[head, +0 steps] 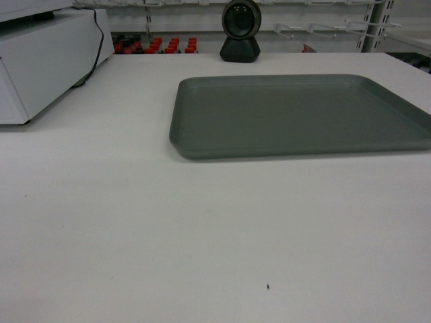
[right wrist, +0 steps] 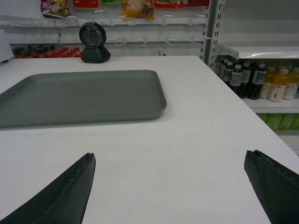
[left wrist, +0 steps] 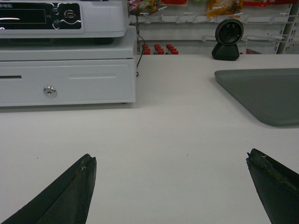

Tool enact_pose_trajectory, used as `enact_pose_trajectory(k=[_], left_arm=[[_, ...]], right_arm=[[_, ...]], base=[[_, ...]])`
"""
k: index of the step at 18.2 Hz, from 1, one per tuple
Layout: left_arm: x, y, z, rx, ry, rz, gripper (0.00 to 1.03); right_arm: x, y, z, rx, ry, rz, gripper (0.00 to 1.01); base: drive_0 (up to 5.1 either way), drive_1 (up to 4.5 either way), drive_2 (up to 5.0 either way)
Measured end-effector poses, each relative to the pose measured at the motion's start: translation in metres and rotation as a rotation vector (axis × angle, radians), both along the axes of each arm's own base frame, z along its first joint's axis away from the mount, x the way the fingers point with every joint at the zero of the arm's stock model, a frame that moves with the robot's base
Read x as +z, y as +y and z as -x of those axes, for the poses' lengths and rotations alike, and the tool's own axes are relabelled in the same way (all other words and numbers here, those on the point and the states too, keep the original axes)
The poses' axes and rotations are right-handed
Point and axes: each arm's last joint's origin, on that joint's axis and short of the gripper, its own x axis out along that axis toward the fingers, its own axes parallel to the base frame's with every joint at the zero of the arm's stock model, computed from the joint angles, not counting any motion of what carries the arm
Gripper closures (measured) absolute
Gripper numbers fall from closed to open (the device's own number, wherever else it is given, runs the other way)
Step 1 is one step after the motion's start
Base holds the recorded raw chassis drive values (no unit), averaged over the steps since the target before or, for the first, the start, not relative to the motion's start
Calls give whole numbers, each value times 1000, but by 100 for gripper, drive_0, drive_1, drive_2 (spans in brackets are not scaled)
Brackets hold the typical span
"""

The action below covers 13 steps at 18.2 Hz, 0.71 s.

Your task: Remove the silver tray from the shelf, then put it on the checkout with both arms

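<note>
The silver tray (head: 303, 114) lies flat on the white checkout (head: 135, 222), right of the middle and in front of the black barcode scanner (head: 240, 30). The tray's near left corner (left wrist: 261, 93) shows at the right of the left wrist view. In the right wrist view the tray (right wrist: 84, 95) fills the left half. My left gripper (left wrist: 170, 161) is open over bare tabletop, short of the tray and left of it. My right gripper (right wrist: 169, 156) is open too, short of the tray's right corner. Neither gripper shows in the head view. A white shelf (right wrist: 261, 50) board stands right of the checkout.
A white cash register with its drawer (left wrist: 65, 79) sits on the checkout's far left. Bottled drinks (right wrist: 254, 81) stand on shelves past the checkout's right edge (right wrist: 252, 121). Hook rails with hanging packets (right wrist: 135, 9) run behind the scanner.
</note>
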Motion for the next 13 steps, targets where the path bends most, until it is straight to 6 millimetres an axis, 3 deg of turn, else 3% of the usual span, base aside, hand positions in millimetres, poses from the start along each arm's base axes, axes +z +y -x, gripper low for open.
enact_pose_trajectory(k=[13], left_arm=[[0, 0, 0, 0, 3, 0, 5]], right_arm=[[0, 0, 0, 0, 1, 0, 3]], base=[[1, -422, 424]])
